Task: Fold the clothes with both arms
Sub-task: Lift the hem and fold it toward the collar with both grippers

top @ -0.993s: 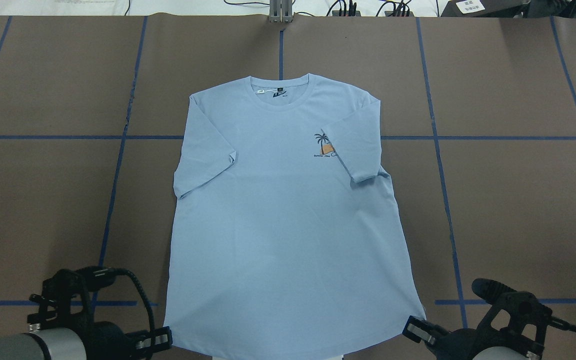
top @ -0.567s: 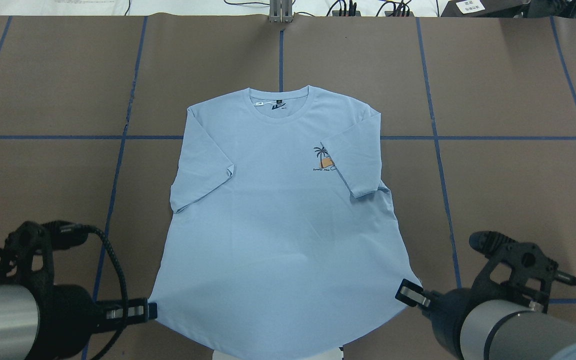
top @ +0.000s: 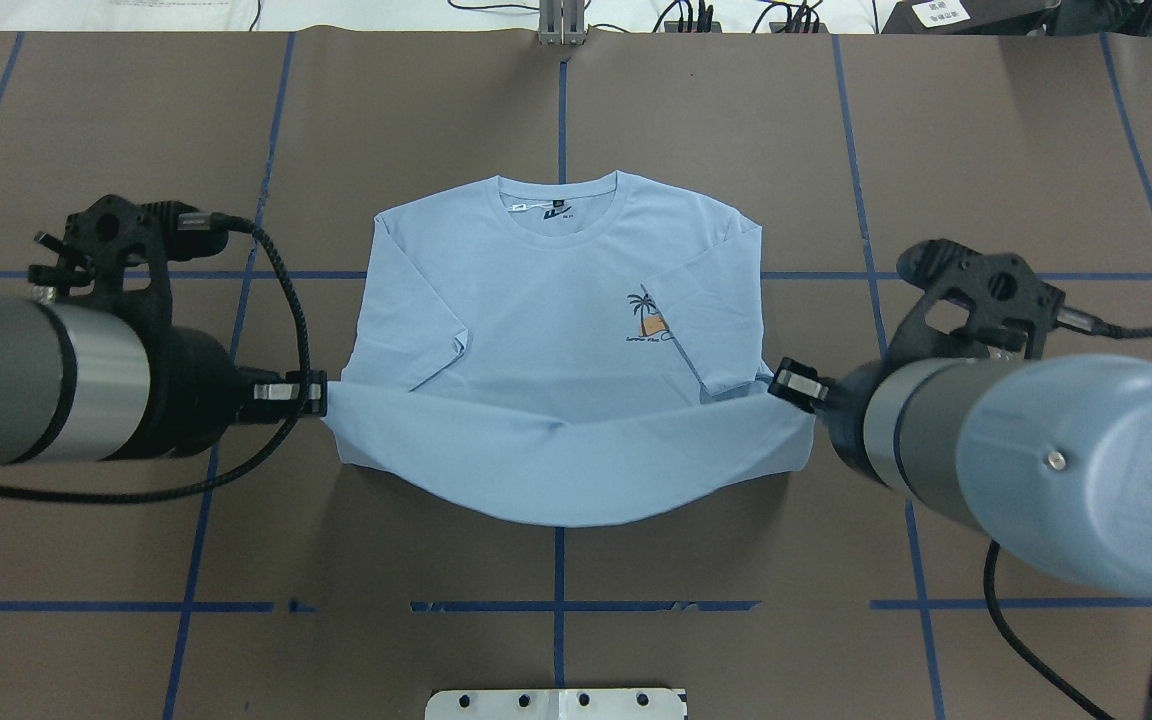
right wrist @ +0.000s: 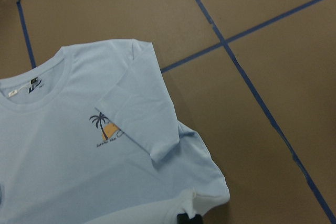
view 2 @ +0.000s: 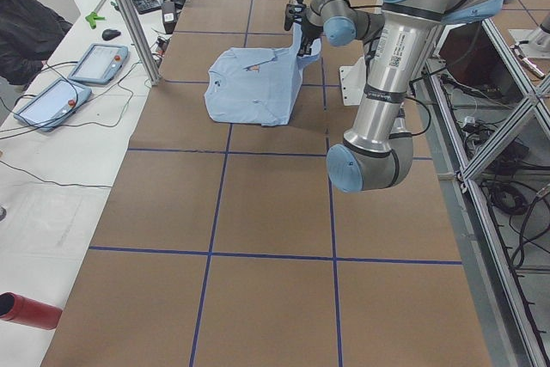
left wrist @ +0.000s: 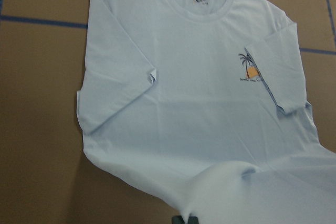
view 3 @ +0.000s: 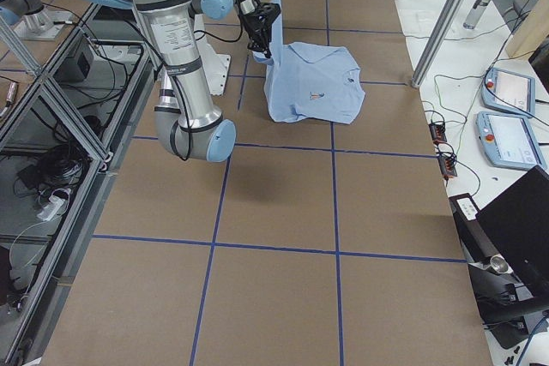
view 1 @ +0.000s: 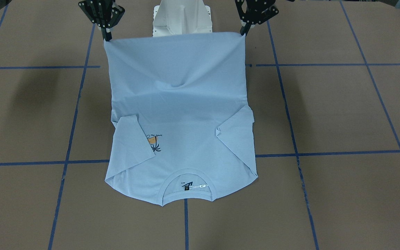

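The light blue T-shirt (top: 546, 290) lies face up, collar (top: 558, 205) far from the robot, both sleeves folded inward. Its lower half is lifted off the table. My left gripper (top: 316, 392) is shut on the hem's left corner and my right gripper (top: 788, 382) is shut on the right corner. The hem hangs stretched between them, sagging in the middle. In the front-facing view the raised hem runs from the left gripper (view 1: 243, 33) to the right gripper (view 1: 107, 36). The left wrist view shows the T-shirt (left wrist: 194, 93) with cloth bunched at the bottom edge.
The brown table cover carries a grid of blue tape lines (top: 561, 560). The white pedestal base (top: 556, 703) sits at the near edge. Beyond the far edge are cables, two tablets (view 2: 99, 62) and a seated person (view 2: 26, 32). A red bottle (view 2: 30, 309) lies on the side bench.
Both grippers have risen and moved forward from the near edge towards the collar, carrying the hem corners. The shirt's lower half has come off the table.
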Motion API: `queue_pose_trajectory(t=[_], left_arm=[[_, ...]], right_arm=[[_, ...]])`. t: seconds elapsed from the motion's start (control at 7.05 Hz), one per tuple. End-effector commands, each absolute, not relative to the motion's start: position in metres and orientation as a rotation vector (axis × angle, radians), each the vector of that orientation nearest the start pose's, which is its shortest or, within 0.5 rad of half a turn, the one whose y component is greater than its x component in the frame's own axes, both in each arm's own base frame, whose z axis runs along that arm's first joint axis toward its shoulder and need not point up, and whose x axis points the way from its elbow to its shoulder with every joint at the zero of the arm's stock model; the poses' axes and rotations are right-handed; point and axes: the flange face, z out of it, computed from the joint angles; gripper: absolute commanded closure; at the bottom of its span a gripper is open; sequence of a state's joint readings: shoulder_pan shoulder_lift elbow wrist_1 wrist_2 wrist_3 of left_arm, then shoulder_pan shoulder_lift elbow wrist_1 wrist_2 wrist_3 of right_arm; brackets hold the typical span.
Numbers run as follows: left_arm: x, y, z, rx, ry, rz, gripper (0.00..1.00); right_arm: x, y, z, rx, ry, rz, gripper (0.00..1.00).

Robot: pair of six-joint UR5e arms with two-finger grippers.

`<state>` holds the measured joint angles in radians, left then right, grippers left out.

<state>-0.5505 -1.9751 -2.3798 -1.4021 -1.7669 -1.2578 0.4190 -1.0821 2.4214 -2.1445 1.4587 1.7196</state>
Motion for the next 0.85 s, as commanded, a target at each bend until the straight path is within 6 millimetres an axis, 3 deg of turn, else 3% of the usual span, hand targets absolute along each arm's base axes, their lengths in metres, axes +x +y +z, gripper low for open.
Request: queue_pose_trajectory(t=[0.0,0.14,0.28,0.43,0.71], left_arm=[[0.336,-0.384,0.162,0.296,0.935,-0.149,1.00],[0.351,-0.413,0.174,0.305,0.920,-0.176,1.00],[0.379,-0.446,0.193,0.321,0.902,-0.161,1.00],[0.396,-0.482,0.219,0.335,0.887,-0.180,1.00],[0.422,-0.545,0.247,0.386,0.837,-0.194,1.00]], right_arm=[[-0.355,-0.391,0.184,0.247,-0.723,0.611,1.00],[-0.373,-0.424,0.203,0.271,-0.715,0.611,1.00],[-0.400,-0.452,0.220,0.277,-0.713,0.624,1.00],[-0.420,-0.477,0.229,0.282,-0.707,0.638,1.00],[-0.440,-0.511,0.240,0.276,-0.653,0.658,1.00]])
